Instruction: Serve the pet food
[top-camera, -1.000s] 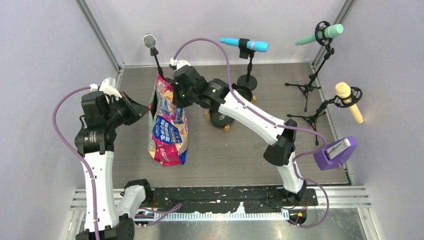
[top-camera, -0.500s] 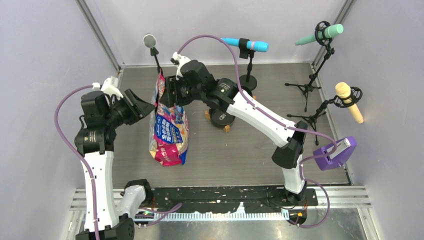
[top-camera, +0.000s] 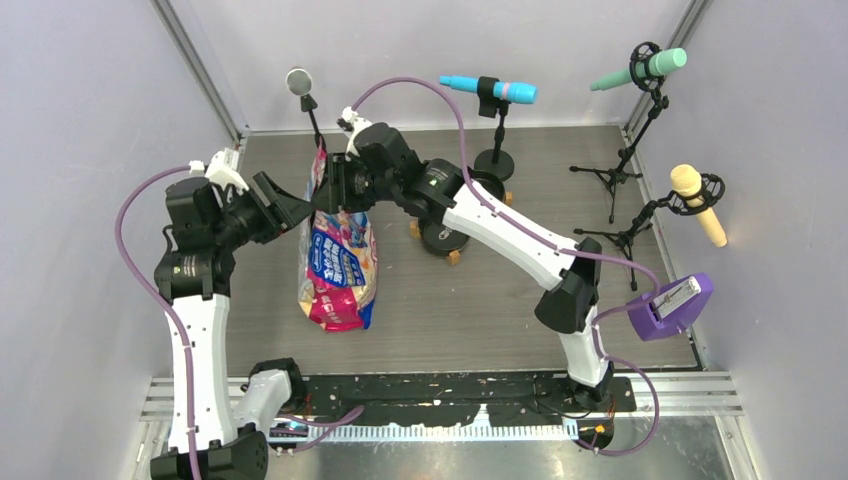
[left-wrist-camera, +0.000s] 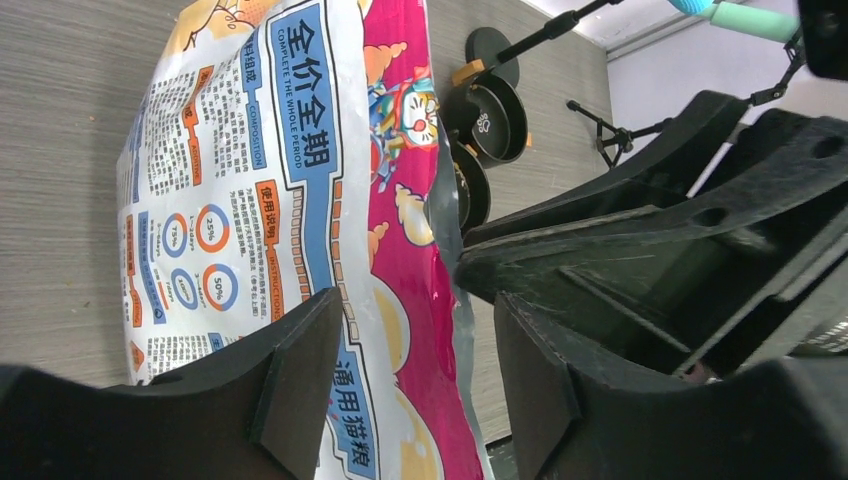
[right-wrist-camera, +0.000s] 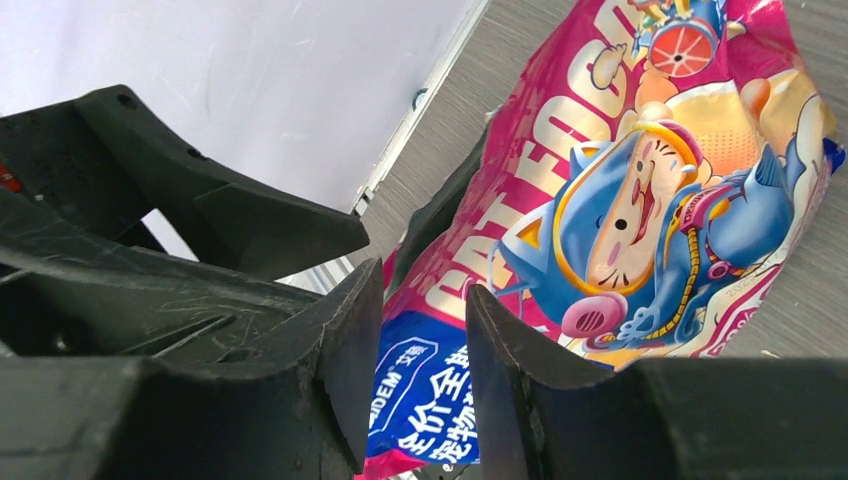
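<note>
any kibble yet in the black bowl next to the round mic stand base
No, the left wrist view shows that black bowl bare and dark inside, with only a small white mark on it.

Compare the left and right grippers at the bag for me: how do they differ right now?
The left gripper comes at the pet food bag from its left side; the right gripper reaches in from the right, near the top edge. The left jaws stand wider apart than the right jaws. Both are open, and neither looks clamped on the bag.

Lab booth: plain walls (top-camera: 90, 110), standing microphones (top-camera: 488, 89)
</note>
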